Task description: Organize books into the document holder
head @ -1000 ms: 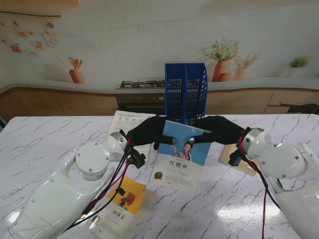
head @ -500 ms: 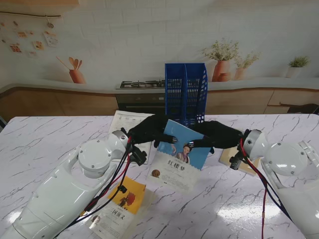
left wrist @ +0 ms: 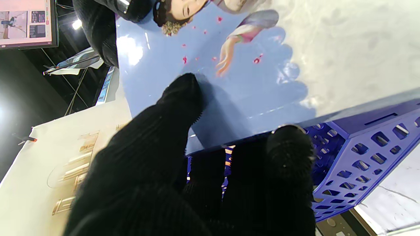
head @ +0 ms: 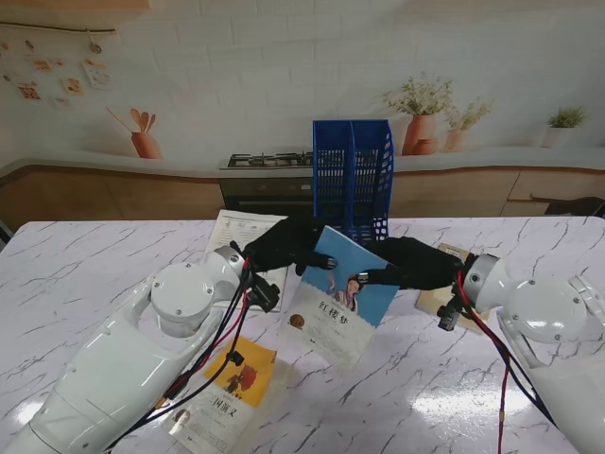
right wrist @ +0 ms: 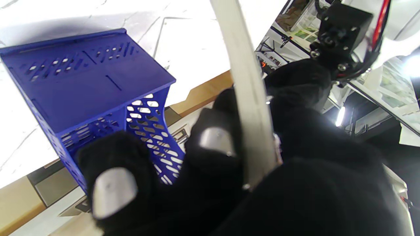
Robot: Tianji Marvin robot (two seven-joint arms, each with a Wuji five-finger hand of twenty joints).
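Note:
A blue-and-white book (head: pixel 337 301) with a woman on its cover hangs tilted above the table, its far edge raised toward the blue mesh document holder (head: pixel 353 175). My left hand (head: pixel 286 244) grips the book's far left corner, thumb on the cover (left wrist: pixel 210 72). My right hand (head: pixel 408 263) pinches its right edge; the right wrist view shows the book's white edge (right wrist: pixel 249 108) between thumb and fingers. The holder (right wrist: pixel 85 91) stands upright just beyond both hands, and its slots look empty from the stand.
A yellow-and-white book (head: pixel 227 390) lies near me on the left, partly under my left arm. A white sheet or booklet (head: pixel 244 230) lies behind my left hand. A tan book (head: pixel 444 301) lies under my right wrist. The marble table (head: pixel 85 274) extends both sides.
Both hands have tipped the blue book further, its near edge swinging right. My right hand has shifted right and nearer to me.

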